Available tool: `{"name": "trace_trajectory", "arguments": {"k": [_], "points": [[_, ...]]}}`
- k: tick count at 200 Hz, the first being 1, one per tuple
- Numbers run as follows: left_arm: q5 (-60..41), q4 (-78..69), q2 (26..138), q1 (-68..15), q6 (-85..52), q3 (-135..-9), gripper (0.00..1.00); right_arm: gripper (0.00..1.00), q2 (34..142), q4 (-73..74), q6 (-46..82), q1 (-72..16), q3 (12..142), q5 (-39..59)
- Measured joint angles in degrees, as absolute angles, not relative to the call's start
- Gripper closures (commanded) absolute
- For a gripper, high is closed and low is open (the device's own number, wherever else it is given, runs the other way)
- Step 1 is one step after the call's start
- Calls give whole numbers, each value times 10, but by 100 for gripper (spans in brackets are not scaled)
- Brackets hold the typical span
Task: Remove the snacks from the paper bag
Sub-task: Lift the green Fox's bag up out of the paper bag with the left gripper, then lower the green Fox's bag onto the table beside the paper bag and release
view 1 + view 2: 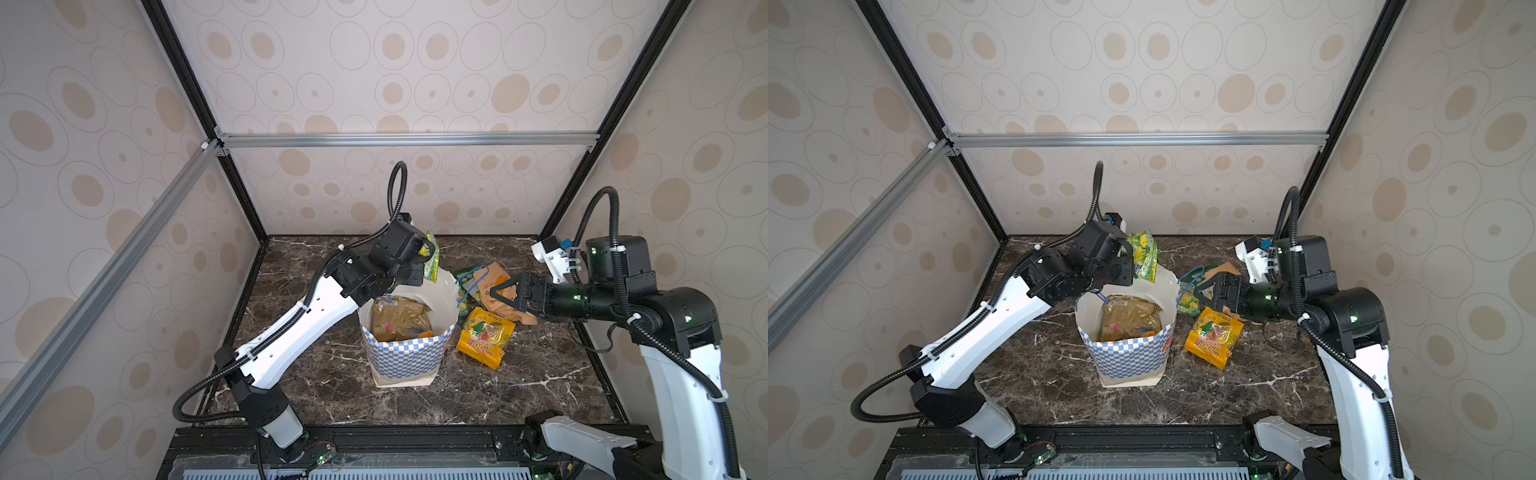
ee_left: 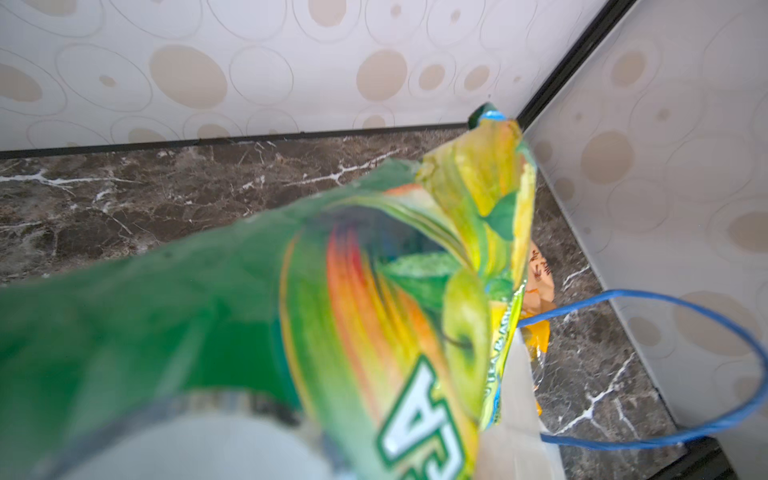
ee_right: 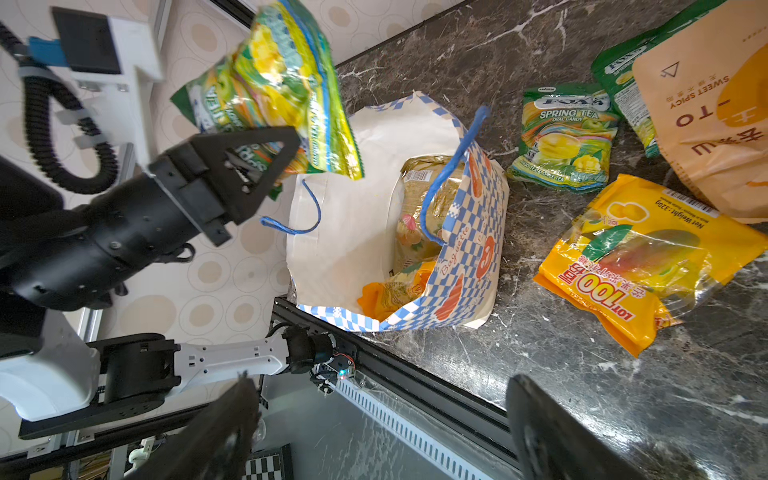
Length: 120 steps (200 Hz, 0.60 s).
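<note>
Green and yellow plastic up in the air: a candy packet (image 3: 270, 91), pinched in the left jaws, hanging just above the far rim of the paper bag (image 1: 405, 353). Right jaws spread wide, holding nothing, over the tan chips bag (image 3: 706, 116) on the dark surface (image 1: 332, 395). Lying there too, beside the paper bag: a yellow gummy bag (image 1: 484, 336), a green packet (image 3: 565, 133) and another green one half under the chips bag. Inside the paper bag: a big golden bag (image 1: 399, 318) and a small orange packet (image 3: 386, 291). So not done yet.

Could go wrong a few ways from here. Looks held by one end only, and slippery, so might slide out and drop back into the paper bag. Might also snag on the blue cord handle (image 3: 453, 158), close by, and drag the light paper bag over. Could bump the rim with the left arm too, very near it, and tip everything. Best set down away from the right jaws, since crowded on that side. Big golden bag maybe a tight fit; may lift the whole paper bag when pulled.
</note>
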<state>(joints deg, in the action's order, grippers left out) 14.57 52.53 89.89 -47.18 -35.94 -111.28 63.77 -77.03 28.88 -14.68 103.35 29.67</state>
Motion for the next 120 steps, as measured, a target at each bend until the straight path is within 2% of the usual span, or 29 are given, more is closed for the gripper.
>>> {"name": "trace_trajectory", "arguments": {"k": [20,50,93,120], "points": [[146,524,861,-422,-364,-1114,100,4,634,-768,291,-147,1032,295],[143,509,795,-296,-364,-1060,100,4,628,-766,294,-147,1024,293],[79,462,702,-106,-364,-813,100,4,618,-762,295,-147,1012,286],[22,404,687,-64,-376,-644,100,4,608,-758,295,-147,1000,285]]}}
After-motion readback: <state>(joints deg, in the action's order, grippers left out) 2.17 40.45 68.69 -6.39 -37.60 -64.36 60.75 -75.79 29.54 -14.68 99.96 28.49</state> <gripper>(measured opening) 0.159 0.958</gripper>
